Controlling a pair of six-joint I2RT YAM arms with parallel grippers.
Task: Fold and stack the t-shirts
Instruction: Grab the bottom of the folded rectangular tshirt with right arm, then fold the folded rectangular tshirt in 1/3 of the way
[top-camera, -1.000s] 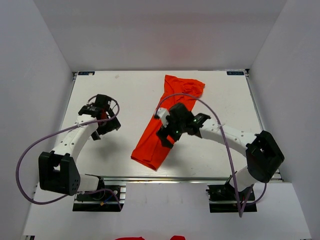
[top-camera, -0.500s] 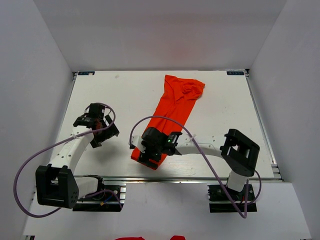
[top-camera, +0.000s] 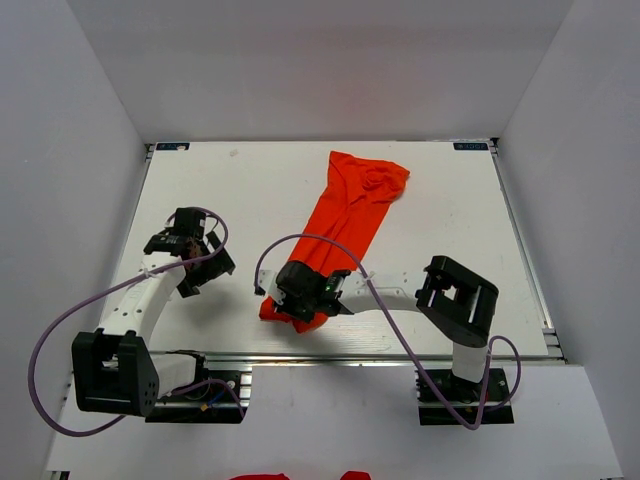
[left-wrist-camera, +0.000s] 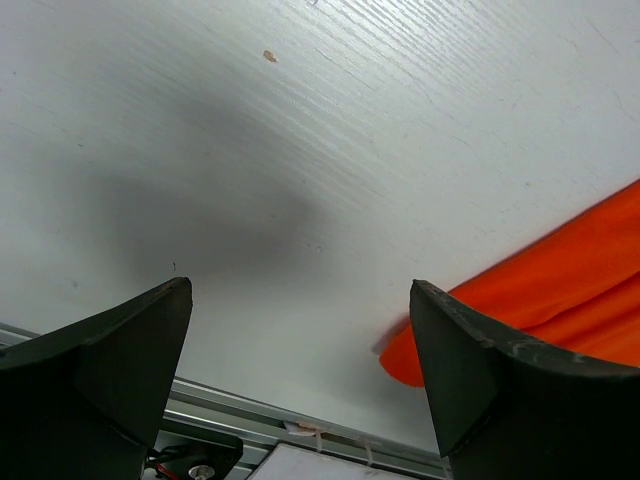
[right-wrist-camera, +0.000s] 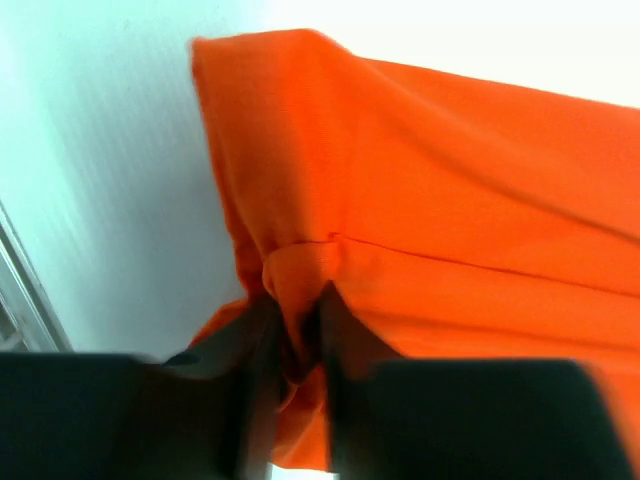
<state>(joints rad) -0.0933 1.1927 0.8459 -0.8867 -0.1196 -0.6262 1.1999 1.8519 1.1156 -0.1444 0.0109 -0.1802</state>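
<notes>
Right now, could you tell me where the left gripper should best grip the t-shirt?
Probably the near-left corner of the t-shirt, approached from the left: the folded strip lies flat, that corner faces the open left gripper, and the right gripper pinches the near hem.

table (top-camera: 250, 190): white | speck (left-wrist-camera: 270, 56): tan, on table | rail (top-camera: 300, 358): metal, near edge | walls (top-camera: 320, 60): white

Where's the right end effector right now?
Top view: the right end effector is at the near end of the t-shirt, left of centre, by the front edge of the table. Its wrist view shows it pinching a cloth fold.
</notes>
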